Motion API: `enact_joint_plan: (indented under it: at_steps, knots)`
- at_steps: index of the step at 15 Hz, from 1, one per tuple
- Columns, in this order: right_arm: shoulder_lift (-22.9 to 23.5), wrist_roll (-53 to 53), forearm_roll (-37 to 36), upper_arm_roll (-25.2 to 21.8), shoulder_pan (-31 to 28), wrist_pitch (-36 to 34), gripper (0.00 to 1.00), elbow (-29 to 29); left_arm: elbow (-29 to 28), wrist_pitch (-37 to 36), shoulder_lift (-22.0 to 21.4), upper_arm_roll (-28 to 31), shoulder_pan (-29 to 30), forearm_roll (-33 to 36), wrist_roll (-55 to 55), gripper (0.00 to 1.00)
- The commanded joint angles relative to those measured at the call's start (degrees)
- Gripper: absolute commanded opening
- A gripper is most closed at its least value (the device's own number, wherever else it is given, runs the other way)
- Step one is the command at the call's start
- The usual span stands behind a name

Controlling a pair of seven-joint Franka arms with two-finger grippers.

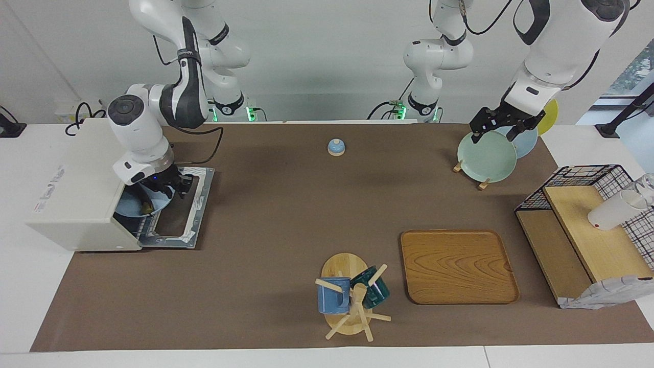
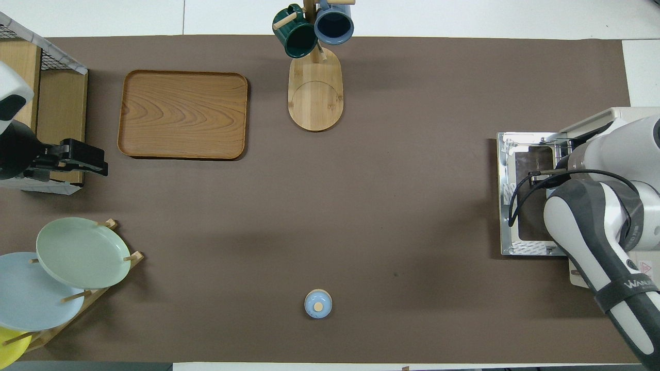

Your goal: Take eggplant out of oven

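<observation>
Off-white, the oven (image 1: 76, 189) sits at the right arm's end of the table, its door (image 1: 176, 217) dropped flat on the brown mat. The right gripper (image 1: 171, 190) reaches into the oven's mouth over a pale blue plate (image 1: 134, 207); whether it grips anything cannot be told. A dark bit on that plate may be the eggplant (image 1: 146, 207). The left gripper (image 1: 498, 125) waits high beside the plate rack (image 1: 485, 156), fingers spread.

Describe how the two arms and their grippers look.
Both arms are glossy white with rounded shells and dark grey joint caps. The right arm wears a dark sleeve and a black cable. The left gripper and right gripper are black. Green lights glow at both bases.
</observation>
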Motion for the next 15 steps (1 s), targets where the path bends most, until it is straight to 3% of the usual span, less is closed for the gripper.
enact_joint_plan:
  at_steps: [1, 8, 11, 15]
  knots:
    - [-0.91, -1.27, -0.33, 0.21, -0.47, 0.02, 0.36, -0.17, 0.36, -0.52, 0.00, -0.50, 0.48, 1.11, 0.04, 1.00]
    - [-1.79, -2.50, -0.33, 0.21, -1.87, 0.28, 0.36, -2.36, 0.36, -0.52, 0.00, -0.50, 0.13, 1.11, -0.14, 1.00]
    - [-1.88, -2.59, -0.33, 0.21, -1.87, 0.90, 0.21, -3.15, 0.36, -0.52, 0.00, -0.50, 0.30, 1.11, -0.14, 1.00]
    - [-2.32, -2.59, -0.33, 0.21, -1.79, 1.95, 0.14, -4.21, 0.36, -0.35, 0.00, -0.50, 0.48, 1.11, -0.05, 1.00]
